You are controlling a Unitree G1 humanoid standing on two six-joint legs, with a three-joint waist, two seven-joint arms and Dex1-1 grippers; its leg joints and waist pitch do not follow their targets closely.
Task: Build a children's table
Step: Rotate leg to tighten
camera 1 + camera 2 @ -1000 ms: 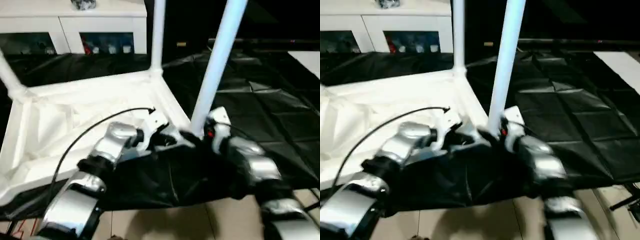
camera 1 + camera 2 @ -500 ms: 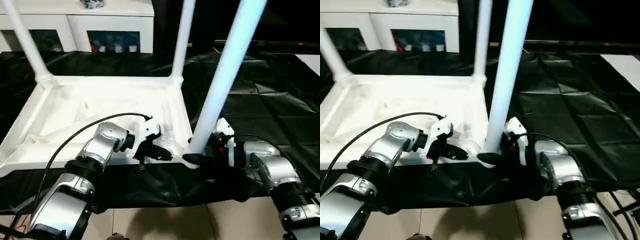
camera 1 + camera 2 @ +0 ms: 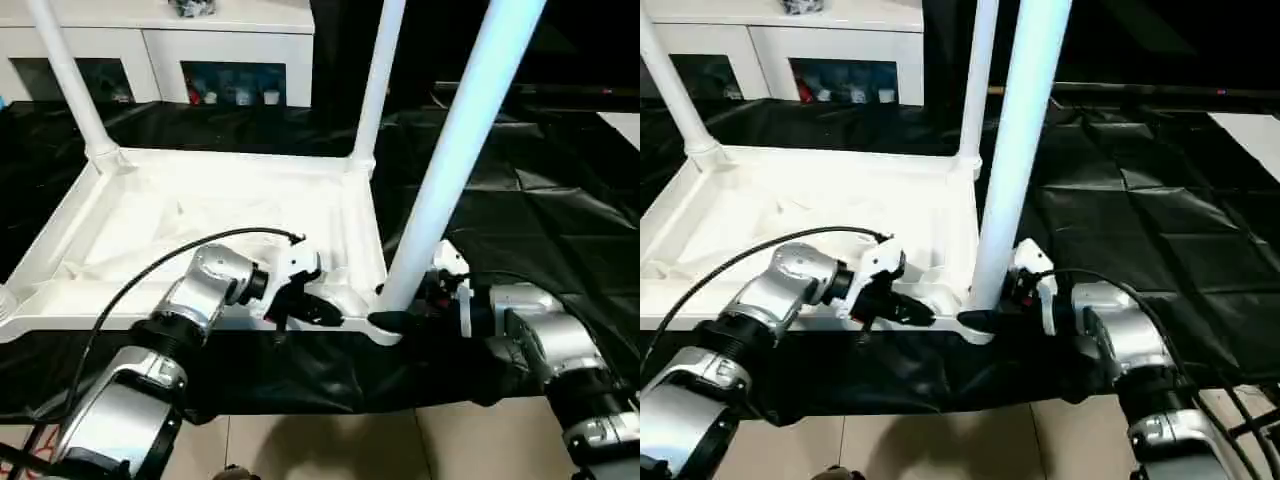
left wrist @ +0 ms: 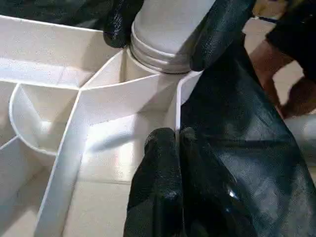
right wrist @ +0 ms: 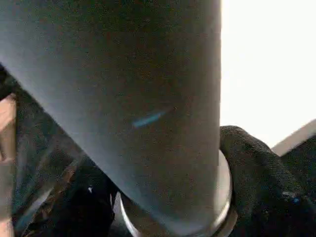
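Observation:
The white tabletop (image 3: 210, 215) lies upside down on a black sheet, ribs up. Two white legs stand in its far corners, one on the left (image 3: 70, 85) and one on the right (image 3: 375, 85). A third leg (image 3: 455, 150) rises from the near right corner socket (image 4: 148, 64). My left gripper (image 3: 325, 312) is shut on the thin rim wall (image 4: 177, 108) right beside that socket, as the left wrist view (image 4: 176, 138) shows. My right gripper (image 3: 980, 320) clasps the base of the near right leg, one black finger (image 4: 217, 29) on each side of its collar.
A white cabinet with glass doors (image 3: 230, 50) stands behind the work. The black sheet (image 3: 540, 220) spreads wide to the right. Beige floor tiles (image 3: 330, 445) show at the near edge. A black cable (image 3: 130, 290) loops over my left forearm.
The white tabletop has swung round on the black sheet. My right gripper's fingers have drawn in around the near right leg's base. The left gripper keeps its pinch on the rim.

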